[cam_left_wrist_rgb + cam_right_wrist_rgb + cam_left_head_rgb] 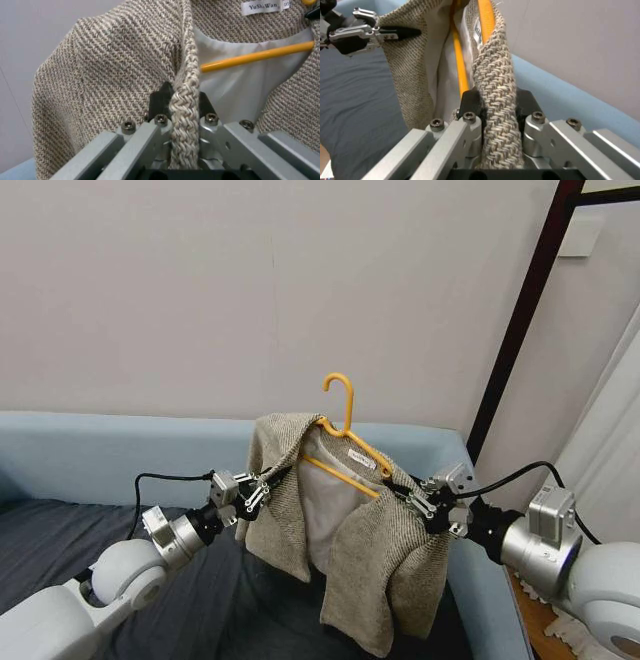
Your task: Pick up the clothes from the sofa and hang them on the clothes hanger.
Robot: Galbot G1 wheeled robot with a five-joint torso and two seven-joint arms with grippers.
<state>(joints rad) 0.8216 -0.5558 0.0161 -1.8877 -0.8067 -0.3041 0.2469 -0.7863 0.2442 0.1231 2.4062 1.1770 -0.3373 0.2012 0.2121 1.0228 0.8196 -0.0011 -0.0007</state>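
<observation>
My left gripper (pixel 269 478) clamps the jacket (pixel 375 552) left of the hanger (pixel 349 416). My right gripper (pixel 406 494) clamps it right of the hanger.

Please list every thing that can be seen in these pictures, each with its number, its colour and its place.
tweed jacket: one, beige, draped on the hanger, held up above the sofa
clothes hanger: one, orange, inside the jacket, hook up and free
neck label: one, white, inside the jacket collar
sofa: one, light blue, against the wall
seat cover: one, dark grey-blue, on the sofa seat
post: one, dark, leaning up from the sofa's right end
curtain: one, white, far right
left gripper: silver and black, shut on the jacket's braided edge, left side
right gripper: silver and black, shut on the braided edge, right side
</observation>
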